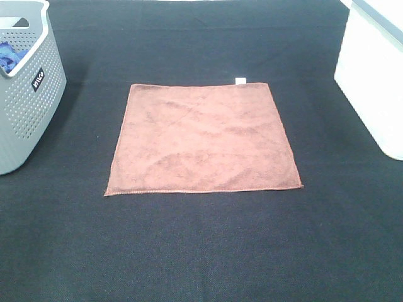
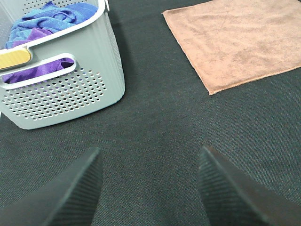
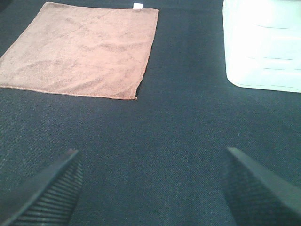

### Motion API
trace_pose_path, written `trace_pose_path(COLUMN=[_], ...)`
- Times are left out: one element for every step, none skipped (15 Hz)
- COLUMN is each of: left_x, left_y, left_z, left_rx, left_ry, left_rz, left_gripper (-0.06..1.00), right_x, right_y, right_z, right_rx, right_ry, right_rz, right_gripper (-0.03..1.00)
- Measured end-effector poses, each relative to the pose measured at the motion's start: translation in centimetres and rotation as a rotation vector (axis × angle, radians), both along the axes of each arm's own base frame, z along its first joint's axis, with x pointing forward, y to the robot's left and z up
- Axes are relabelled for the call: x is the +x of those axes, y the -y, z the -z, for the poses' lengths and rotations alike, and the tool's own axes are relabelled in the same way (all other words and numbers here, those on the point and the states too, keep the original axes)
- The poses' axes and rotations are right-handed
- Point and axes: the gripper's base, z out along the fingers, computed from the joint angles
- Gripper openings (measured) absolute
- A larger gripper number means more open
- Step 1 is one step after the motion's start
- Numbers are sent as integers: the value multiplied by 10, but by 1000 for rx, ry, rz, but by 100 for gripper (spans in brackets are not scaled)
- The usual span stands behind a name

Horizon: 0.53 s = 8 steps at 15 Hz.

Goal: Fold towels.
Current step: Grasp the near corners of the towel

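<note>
Dark, finely woven cloth is covering the surface (image 1: 201, 251), and the reddish-brown towel (image 1: 201, 138) is lying flat and unfolded at the centre of the overhead frame, its white tag (image 1: 240, 80) sitting on the upper hem. Being roughly square, it is offering no real long axis. The left end effector (image 2: 148, 188) and the right end effector (image 3: 150, 188) are hanging over bare surface, clear of the towel, ribbed jaws spread apart. Each is facing one lower corner, so neither arm is looking clearly nearer. A perforated grey basket (image 1: 25, 94) is holding blue cloth (image 2: 47, 19) at upper left; a smooth white bin (image 1: 378, 75) is standing at upper right.
</note>
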Motion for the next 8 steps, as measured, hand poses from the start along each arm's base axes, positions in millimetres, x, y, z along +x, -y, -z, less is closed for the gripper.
trace_pose_path(left_x=[0, 0, 0, 0, 0, 0, 0, 0], left_y=[0, 0, 0, 0, 0, 0, 0, 0], left_z=[0, 0, 0, 0, 0, 0, 0, 0], left_rx=[0, 0, 0, 0, 0, 0, 0, 0], left_ry=[0, 0, 0, 0, 0, 0, 0, 0], left_rz=[0, 0, 0, 0, 0, 0, 0, 0], left_gripper=[58, 58, 58, 58, 58, 58, 58, 58], right_x=[0, 0, 0, 0, 0, 0, 0, 0], right_y=[0, 0, 0, 0, 0, 0, 0, 0], right_z=[0, 0, 0, 0, 0, 0, 0, 0], right_rx=[0, 0, 0, 0, 0, 0, 0, 0], right_ry=[0, 0, 0, 0, 0, 0, 0, 0], right_rz=[0, 0, 0, 0, 0, 0, 0, 0], right_gripper=[76, 76, 76, 76, 76, 76, 76, 76])
